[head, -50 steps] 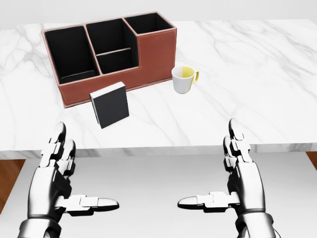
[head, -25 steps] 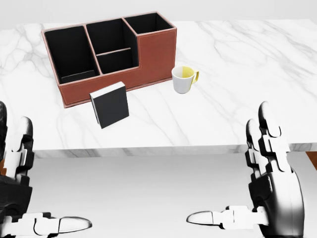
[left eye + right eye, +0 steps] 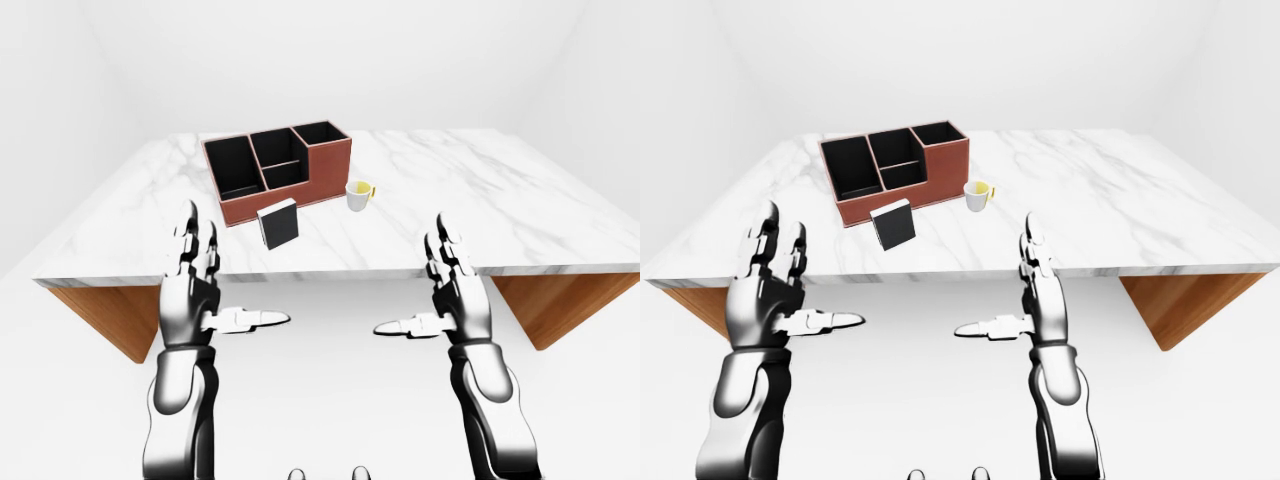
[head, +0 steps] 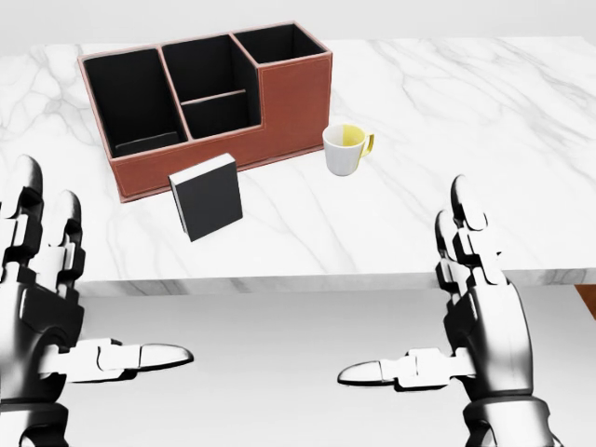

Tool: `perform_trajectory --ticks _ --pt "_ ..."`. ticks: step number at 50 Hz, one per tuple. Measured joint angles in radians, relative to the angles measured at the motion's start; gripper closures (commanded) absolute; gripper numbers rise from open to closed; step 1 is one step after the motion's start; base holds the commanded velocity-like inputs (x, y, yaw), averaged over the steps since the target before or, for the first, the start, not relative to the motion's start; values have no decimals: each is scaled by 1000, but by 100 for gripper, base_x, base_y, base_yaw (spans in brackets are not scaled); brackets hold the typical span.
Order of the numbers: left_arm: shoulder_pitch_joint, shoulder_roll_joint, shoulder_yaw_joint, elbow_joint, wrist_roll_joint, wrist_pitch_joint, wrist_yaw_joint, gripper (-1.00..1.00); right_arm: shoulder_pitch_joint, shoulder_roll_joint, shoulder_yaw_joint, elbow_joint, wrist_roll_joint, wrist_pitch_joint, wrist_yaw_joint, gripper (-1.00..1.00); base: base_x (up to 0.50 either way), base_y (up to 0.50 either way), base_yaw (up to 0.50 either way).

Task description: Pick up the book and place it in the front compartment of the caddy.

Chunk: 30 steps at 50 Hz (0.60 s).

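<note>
A black book (image 4: 207,197) with white page edges stands upright on the marble table (image 4: 447,112), just below the caddy in the head view. The reddish-brown caddy (image 4: 291,101) has black compartments and sits at the table's upper left. Both hands hover below the table's near edge, apart from the book. My left hand (image 4: 98,284) is at the lower left, open, with fingers up and thumb pointing right. At the lower right, my right hand (image 4: 410,289) is open too, its thumb pointing left. Neither hand holds anything.
A white mug (image 4: 345,149) with a yellow inside stands right of the book, close to the caddy's right end. The table's near edge (image 4: 307,277) runs between the hands and the book. Wooden table sides (image 3: 560,305) show in the eye views.
Both hands dropped and spread apart half a second ago, then rose and came back inward. The book, caddy and mug have not moved.
</note>
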Motion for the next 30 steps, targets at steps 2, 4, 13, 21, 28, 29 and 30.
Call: perform_trajectory --ticks 2,4,13,21,28,29,30 --pt "-12 2 6 -27 -3 0 3 -100 -7 -3 1 -31 -6 0 2 -99 0 0 0" --pt "-24 5 12 -54 -8 0 5 -100 -13 -5 3 -64 -12 0 4 -99 0 0 0" --pt "-75 18 44 -194 -40 0 15 -100 -44 -13 12 -231 -50 0 24 -99 0 0 0" --pt "-110 28 63 -274 -67 0 29 -100 -70 -16 13 -339 -73 0 43 -98 0 0 0" --pt "-130 34 72 -314 -85 0 41 -100 -78 -18 8 -392 -71 0 60 -98 32 -38 0" --pt "-132 34 73 -318 -88 0 43 -100 -80 -19 7 -396 -70 0 62 -99 36 -41 0" --pt "-135 34 73 -320 -90 0 45 -100 -81 -20 5 -398 -69 0 63 -99 36 -42 0"
